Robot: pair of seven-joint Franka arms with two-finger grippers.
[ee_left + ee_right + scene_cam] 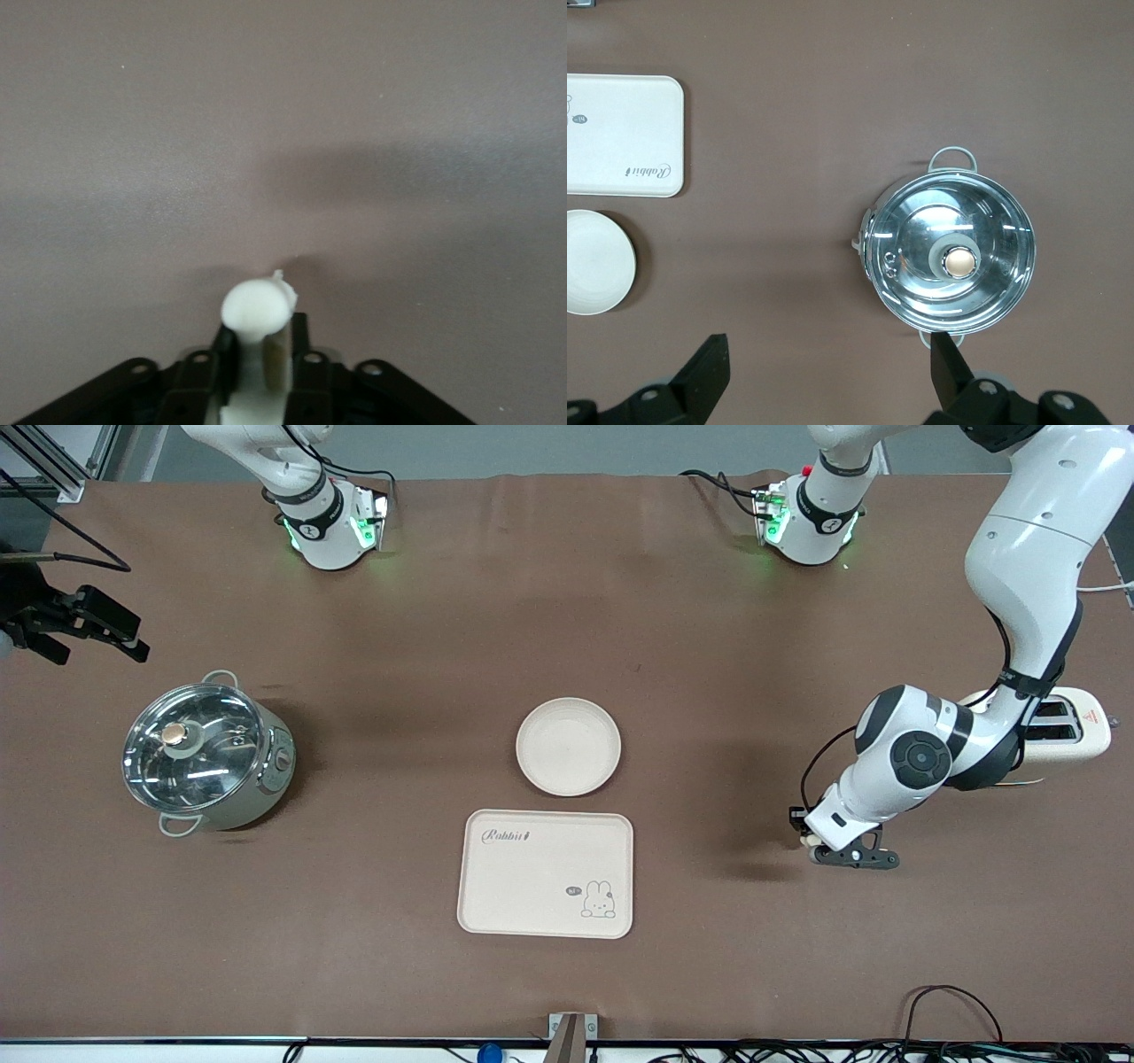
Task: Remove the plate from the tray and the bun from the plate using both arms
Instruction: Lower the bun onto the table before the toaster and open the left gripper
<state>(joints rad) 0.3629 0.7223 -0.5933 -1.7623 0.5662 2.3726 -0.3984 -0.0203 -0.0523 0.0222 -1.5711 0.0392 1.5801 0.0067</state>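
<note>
Tray (545, 874) lay nearest the camera, bare; plate (568, 746) sat just farther off, on the cloth, also bare. Bun (255, 305) was pinched in the left gripper (837, 849), low over open cloth twd the left arm's end, w/ clear room below. Right gripper (828, 372) hung spread wide, empty, over the pot (950, 252), waiting.

The front view looks down from high across the brown table (372, 974); the right wrist view looks straight down, sharing the cream rectangular tray (546, 873) (620, 133); the left wrist view sits close above bare tabletop
</note>
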